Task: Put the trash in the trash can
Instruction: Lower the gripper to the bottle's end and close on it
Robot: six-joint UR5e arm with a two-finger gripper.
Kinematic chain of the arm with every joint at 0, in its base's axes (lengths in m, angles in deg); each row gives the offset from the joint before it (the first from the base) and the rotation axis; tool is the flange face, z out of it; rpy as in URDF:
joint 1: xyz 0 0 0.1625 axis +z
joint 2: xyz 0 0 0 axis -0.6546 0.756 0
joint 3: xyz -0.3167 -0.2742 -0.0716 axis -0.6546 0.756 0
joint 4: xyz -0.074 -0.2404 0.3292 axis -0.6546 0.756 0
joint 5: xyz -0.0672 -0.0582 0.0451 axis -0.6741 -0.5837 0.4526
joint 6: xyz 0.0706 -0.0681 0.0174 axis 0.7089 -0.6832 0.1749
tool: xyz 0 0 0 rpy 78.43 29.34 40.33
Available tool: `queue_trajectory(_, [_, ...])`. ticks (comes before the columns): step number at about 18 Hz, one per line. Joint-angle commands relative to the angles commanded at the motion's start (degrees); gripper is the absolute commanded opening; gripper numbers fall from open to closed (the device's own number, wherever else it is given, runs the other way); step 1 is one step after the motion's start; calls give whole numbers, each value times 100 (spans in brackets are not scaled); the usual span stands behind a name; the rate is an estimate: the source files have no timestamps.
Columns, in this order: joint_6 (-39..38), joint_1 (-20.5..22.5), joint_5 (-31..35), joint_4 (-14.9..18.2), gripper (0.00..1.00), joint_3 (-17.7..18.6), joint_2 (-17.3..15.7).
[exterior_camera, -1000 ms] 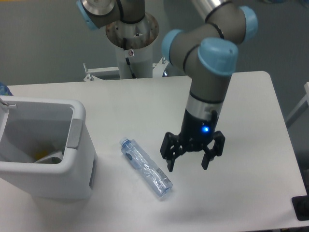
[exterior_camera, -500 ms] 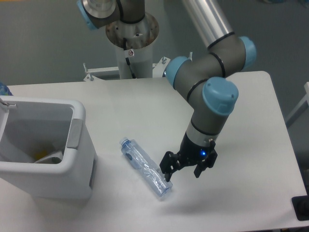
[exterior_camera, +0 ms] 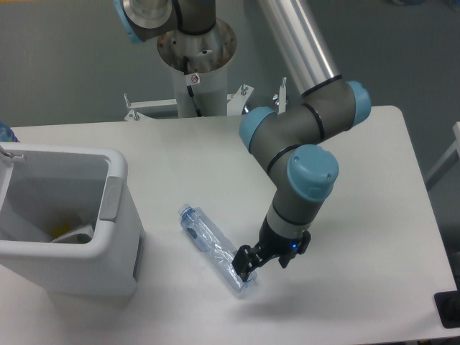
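Observation:
A crushed clear plastic bottle (exterior_camera: 215, 248) with a blue cap lies on the white table, cap toward the far left, base toward the near right. My gripper (exterior_camera: 263, 263) is low over the table at the bottle's base end and stands open. One finger (exterior_camera: 244, 264) overlaps the base in view, while the other finger is off to the right of the bottle. The white trash can (exterior_camera: 115, 172) with a grey tab stands at the left. A pale crumpled piece (exterior_camera: 74, 234) lies on its floor.
The arm's base column (exterior_camera: 195, 65) rises at the table's back edge. A blue object (exterior_camera: 6, 133) peeks in behind the trash can at the left border. A dark object (exterior_camera: 448, 309) sits at the table's near right corner.
The gripper has come down and moved left, from above the table right of the bottle to the bottle's base end. The bottle has not moved.

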Motion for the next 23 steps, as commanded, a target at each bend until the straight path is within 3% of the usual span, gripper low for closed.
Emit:
queue_trajectory(16, [-273,-299,765,18,100,9,396])
queue_trajectory(23, [-388,-299,818,18,72,-35,448])
